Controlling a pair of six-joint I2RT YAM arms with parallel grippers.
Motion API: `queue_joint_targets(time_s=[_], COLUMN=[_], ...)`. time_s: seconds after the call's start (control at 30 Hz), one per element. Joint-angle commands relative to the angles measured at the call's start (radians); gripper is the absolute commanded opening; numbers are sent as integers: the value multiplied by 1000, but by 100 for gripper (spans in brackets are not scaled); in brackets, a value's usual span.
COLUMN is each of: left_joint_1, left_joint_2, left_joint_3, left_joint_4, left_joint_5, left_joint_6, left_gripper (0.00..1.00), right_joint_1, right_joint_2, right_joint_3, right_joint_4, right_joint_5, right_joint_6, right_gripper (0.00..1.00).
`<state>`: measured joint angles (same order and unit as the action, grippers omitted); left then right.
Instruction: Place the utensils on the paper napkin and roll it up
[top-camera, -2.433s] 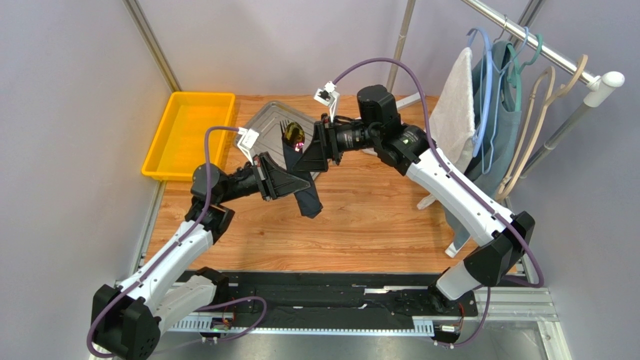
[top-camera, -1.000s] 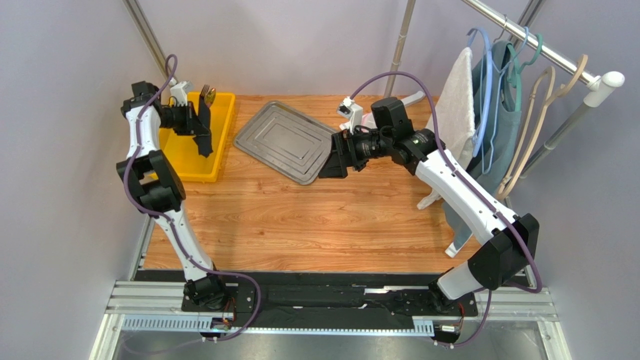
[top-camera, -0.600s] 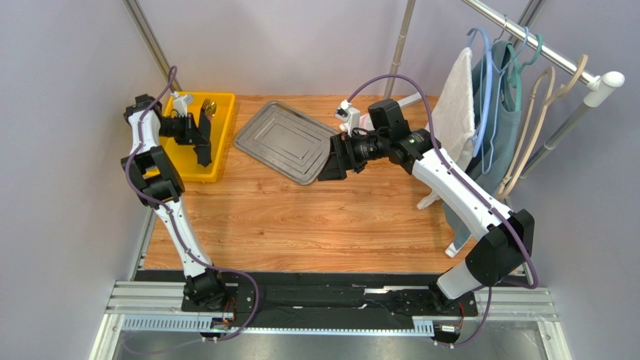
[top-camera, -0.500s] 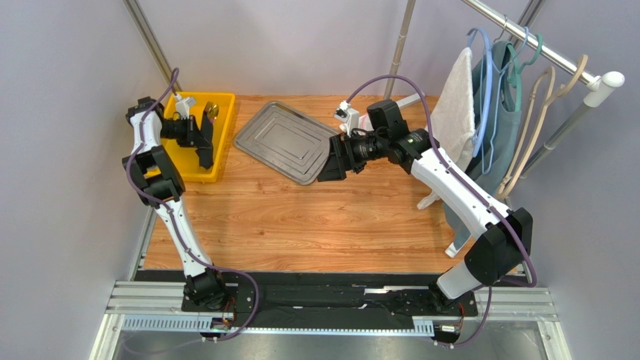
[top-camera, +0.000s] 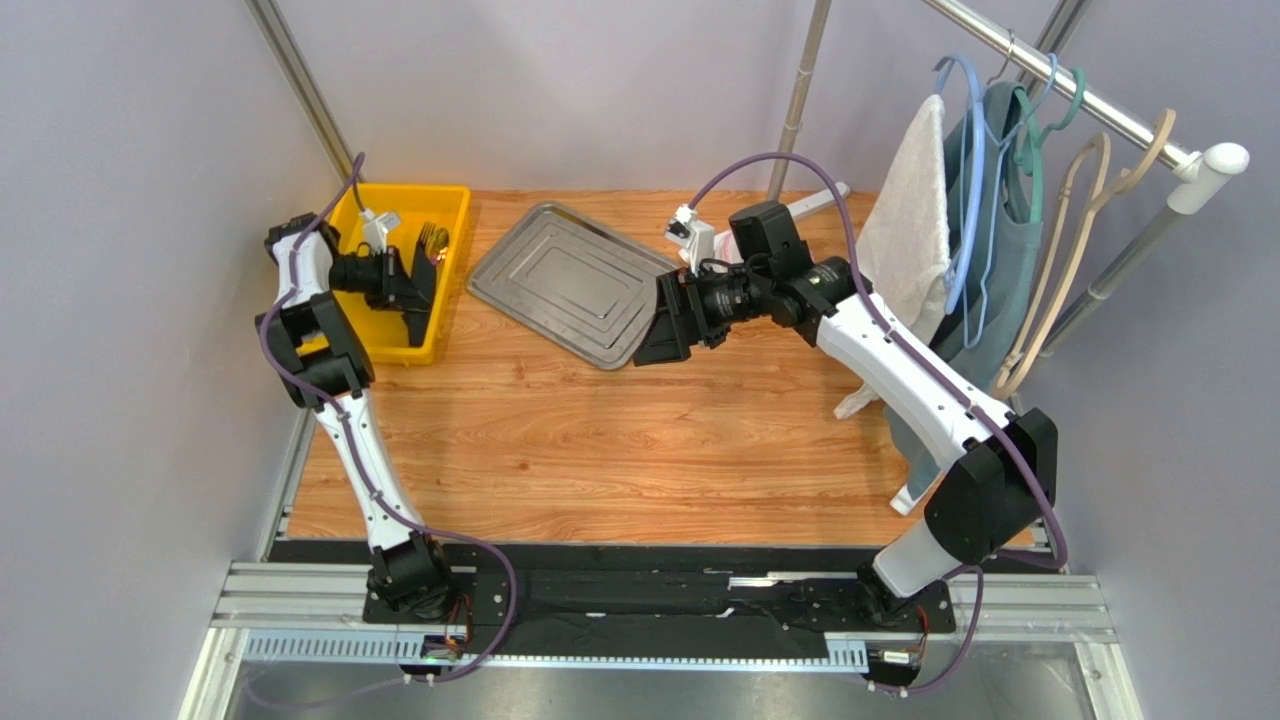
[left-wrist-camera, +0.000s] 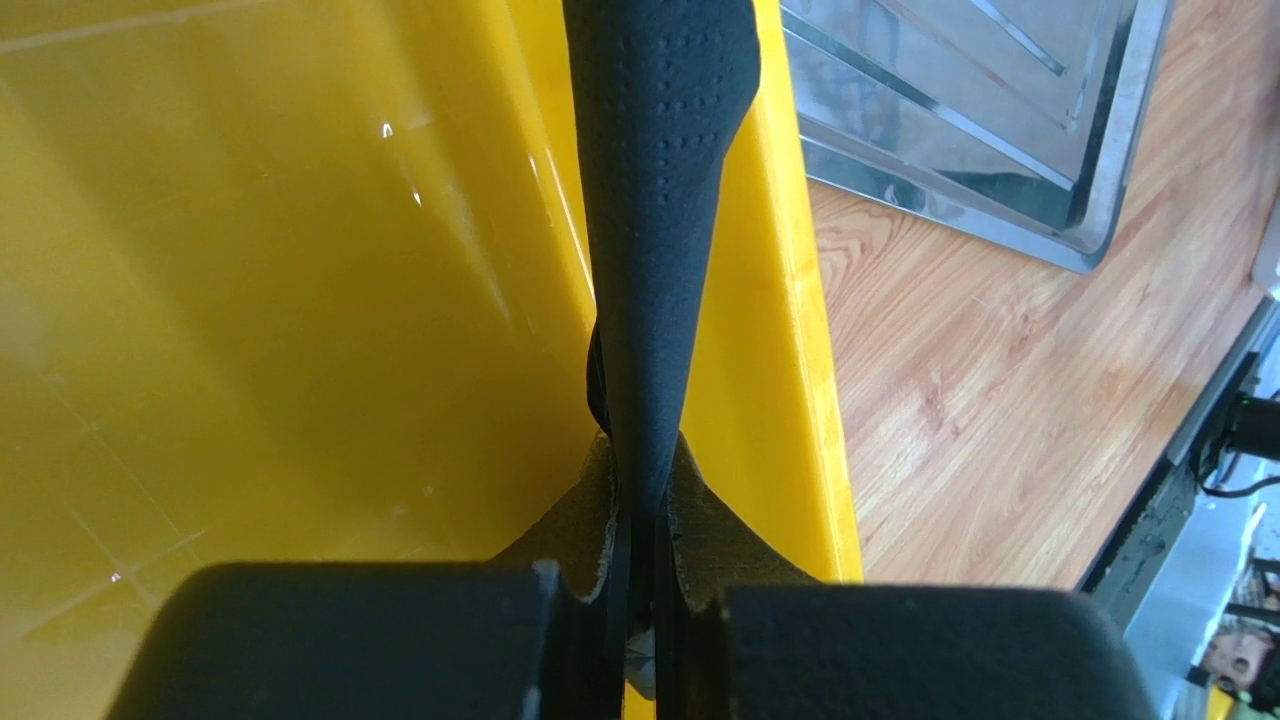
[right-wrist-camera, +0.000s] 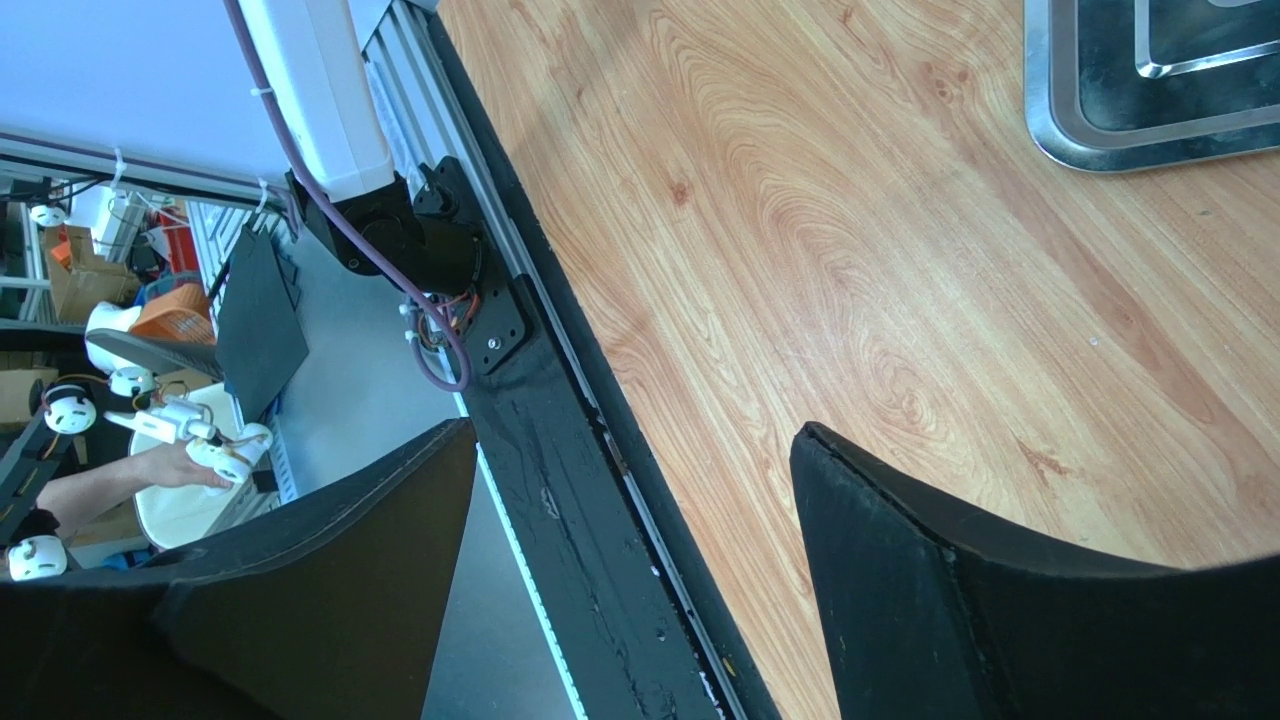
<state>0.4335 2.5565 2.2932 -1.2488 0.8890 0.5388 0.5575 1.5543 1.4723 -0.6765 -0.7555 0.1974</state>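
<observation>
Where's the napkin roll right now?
The napkin roll is clamped in the left gripper, at the table's far left in the top view, over the yellow bin beside the tray.

Plain grey walls (top-camera: 601, 75), wood-grain tabletop (top-camera: 676, 450), metal clothes rail (top-camera: 1112, 102) with hung garments (top-camera: 1004, 255) at right, soft even light

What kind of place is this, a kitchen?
Probably a robot lab, not a kitchen: the left arm and right arm are bolted to a base rail at a wooden table, with grey panels around and a clothes rack beside.
</observation>
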Motion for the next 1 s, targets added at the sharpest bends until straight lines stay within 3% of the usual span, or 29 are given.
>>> queue_joint_targets(time_s=[0.0,0.37,0.53,0.83,0.97], left_joint_1=[2,-1,-2,-2,-1], left_joint_2=[56,70,25,-12,-42], left_joint_3=[71,92,19,9,-11], left_joint_4=[-23,-32,40,69,101], left_joint_5=[24,-2,-50,-136,-145], left_joint_6=[12,-33,-75,-111,-119], left_gripper=[4,7,27,32,40], right_joint_1=[-4,-5,-5,-5,-4], right_joint_2=[7,24,23,23,21], right_joint_3=[2,14,14,20,20], right_joint_4=[17,12,12,11,9], right_joint_5=[-19,-22,-22,-25,-28], right_joint_6=[5,10,10,14,16], right_gripper=[80,80,80,80,80])
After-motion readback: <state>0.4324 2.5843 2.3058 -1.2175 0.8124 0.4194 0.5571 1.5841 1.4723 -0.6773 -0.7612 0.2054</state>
